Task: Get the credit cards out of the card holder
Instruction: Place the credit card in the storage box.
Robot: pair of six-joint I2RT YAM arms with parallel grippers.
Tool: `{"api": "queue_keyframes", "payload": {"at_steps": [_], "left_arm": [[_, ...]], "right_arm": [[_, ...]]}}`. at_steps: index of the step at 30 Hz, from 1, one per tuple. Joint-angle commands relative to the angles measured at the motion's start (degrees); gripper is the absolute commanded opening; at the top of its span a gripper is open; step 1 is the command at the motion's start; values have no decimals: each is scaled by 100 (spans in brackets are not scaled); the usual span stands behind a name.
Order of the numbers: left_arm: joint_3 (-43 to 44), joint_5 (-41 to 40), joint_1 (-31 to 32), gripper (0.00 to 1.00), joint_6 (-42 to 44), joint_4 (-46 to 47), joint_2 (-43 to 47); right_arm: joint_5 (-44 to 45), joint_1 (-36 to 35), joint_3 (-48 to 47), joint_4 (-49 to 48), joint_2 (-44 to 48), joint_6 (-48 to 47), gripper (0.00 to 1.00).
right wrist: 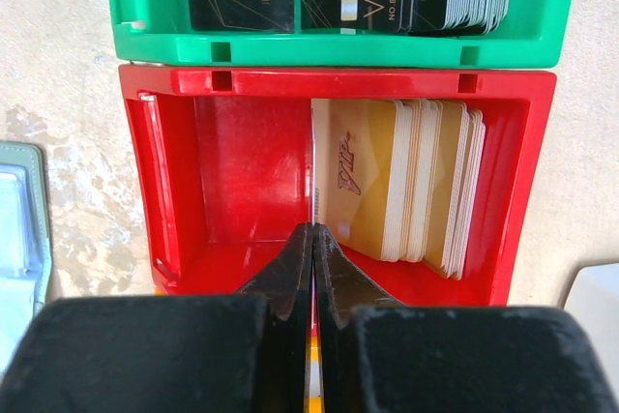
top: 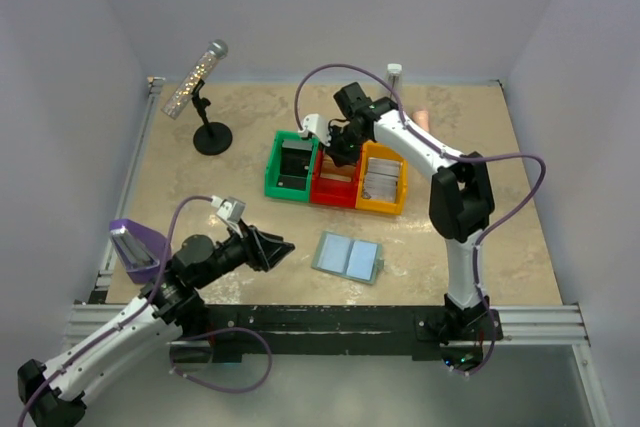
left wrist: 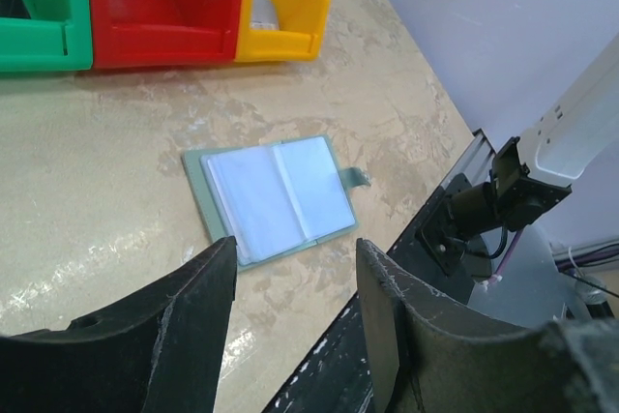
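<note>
Card holder [left wrist: 276, 200] open flat, beyond left end effector [left wrist: 295, 268]

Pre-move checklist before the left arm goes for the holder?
1. Holder lies open, flat on the table: ok.
2. Left fingers open, short of the holder, not touching it: ok.
3. Table between left fingers and holder bare: ok.
4. Cards in the holder's pockets: cannot tell, both panels look uniformly pale.
5. Right fingers shut over the red bin, away from the holder: ok.
6. Card pinched between right fingers: cannot tell.
</note>
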State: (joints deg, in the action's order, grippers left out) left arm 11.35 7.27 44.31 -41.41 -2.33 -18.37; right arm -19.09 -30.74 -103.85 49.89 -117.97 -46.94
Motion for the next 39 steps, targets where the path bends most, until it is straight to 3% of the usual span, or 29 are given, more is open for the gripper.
{"api": "queue_keyframes", "payload": {"at_steps": [1, 39], "left_arm": [[-46, 82, -19, 57, -87, 461, -105], [-371, 196, -19, 57, -315, 953, -466]], "right_arm": [[142, -11, -293, 205, -6, -140, 0], [977, -301, -522, 504, -578, -562, 0]]}}
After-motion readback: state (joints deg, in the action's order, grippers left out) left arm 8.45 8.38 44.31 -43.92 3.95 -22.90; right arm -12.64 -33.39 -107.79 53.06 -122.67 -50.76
